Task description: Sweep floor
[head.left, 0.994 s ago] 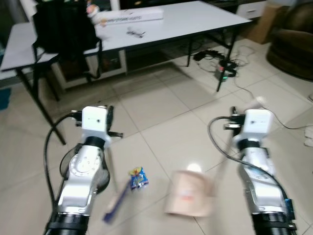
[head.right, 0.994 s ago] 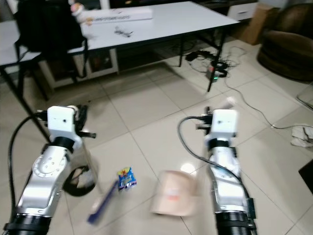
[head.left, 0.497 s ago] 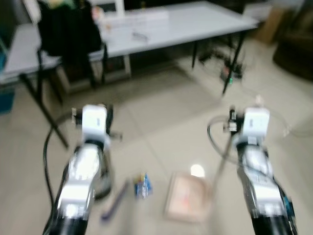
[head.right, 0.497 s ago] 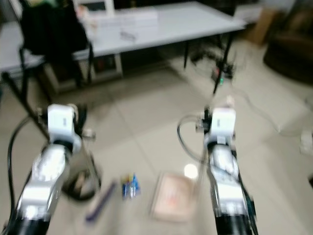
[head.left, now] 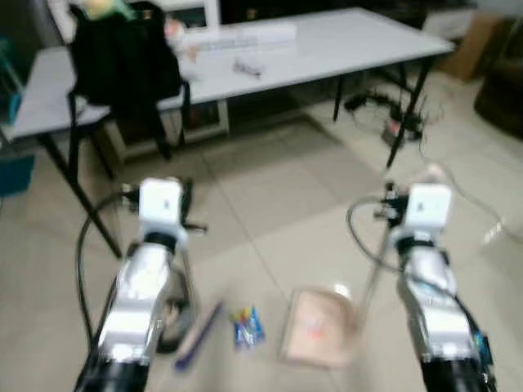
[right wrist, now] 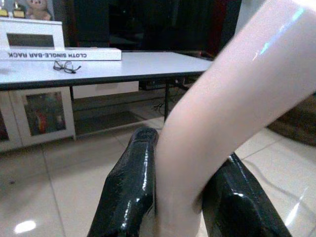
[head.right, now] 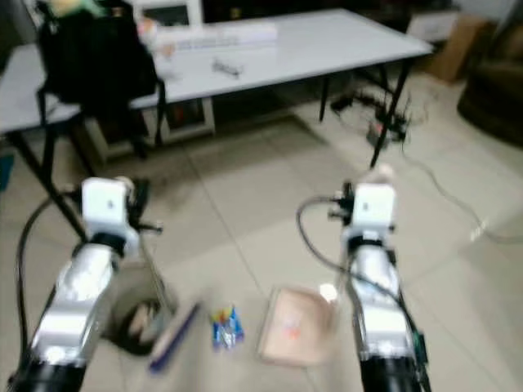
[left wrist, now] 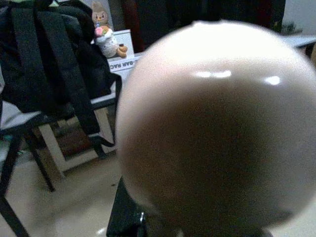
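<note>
My left gripper point(head.left: 185, 202) is shut on a thin broom handle whose rounded pale end point(left wrist: 212, 123) looms close in the left wrist view. The broom's blue brush point(head.left: 196, 335) rests on the tiled floor beside a blue and yellow wrapper point(head.left: 246, 327). Just right of the wrapper, a pale pink dustpan point(head.left: 315, 327) sits on the floor. Its long handle point(right wrist: 222, 103) rises to my right gripper point(head.left: 391, 204), which is shut on it, one black finger point(right wrist: 131, 192) on each side.
A long white table point(head.left: 343, 37) stands ahead with a black backpack point(head.left: 122, 57) at its left end. Cables and a power strip point(head.left: 392, 122) lie under its right end. A dark round thing point(head.left: 167, 322) lies by my left arm. A blue bin point(head.left: 12, 171) stands far left.
The whole picture has shifted and blurred, so the camera has moved. Both arms keep the same pose, still holding broom and dustpan. The wrapper now sits a little nearer the dustpan.
</note>
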Controlling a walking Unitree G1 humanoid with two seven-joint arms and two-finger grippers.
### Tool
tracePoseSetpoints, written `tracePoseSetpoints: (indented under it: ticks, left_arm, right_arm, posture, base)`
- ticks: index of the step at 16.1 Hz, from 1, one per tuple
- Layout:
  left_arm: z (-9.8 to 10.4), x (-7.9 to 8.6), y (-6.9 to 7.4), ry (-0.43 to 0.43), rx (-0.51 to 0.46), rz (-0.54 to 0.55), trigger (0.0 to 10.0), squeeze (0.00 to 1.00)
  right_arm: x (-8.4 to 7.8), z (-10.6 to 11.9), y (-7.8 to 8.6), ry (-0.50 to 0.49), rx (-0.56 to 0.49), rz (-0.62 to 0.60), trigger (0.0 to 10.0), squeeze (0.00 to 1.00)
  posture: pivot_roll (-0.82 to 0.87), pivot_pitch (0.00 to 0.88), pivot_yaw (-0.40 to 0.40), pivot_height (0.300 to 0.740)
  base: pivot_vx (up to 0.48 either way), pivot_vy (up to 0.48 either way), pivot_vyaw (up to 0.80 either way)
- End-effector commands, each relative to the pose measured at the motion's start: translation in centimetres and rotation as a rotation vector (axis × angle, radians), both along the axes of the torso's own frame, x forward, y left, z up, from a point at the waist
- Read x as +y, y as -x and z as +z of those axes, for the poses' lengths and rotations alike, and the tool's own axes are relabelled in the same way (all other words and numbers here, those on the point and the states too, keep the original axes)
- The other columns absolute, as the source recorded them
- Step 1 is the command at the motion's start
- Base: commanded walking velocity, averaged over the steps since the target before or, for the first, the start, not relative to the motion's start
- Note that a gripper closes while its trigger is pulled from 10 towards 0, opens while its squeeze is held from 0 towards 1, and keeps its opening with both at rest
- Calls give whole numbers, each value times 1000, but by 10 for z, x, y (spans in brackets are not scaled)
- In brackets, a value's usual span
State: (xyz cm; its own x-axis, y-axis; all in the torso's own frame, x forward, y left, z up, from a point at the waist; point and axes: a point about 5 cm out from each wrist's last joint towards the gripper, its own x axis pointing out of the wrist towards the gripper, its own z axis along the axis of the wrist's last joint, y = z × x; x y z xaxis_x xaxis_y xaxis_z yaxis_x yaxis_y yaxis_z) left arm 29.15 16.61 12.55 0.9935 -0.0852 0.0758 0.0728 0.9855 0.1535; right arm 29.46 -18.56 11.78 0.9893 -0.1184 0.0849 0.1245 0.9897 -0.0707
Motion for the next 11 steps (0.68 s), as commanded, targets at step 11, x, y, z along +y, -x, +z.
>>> tracePoseSetpoints:
  ticks: [11]
  left_arm:
    - [1, -21, -9, -11, -38, -61, 10000, 0]
  right_arm:
    - [-10, 8, -2, 23, -51, -23, 10000, 0]
  posture:
    - [-8, 48, 42, 740]
  base:
    - [294, 0, 0]
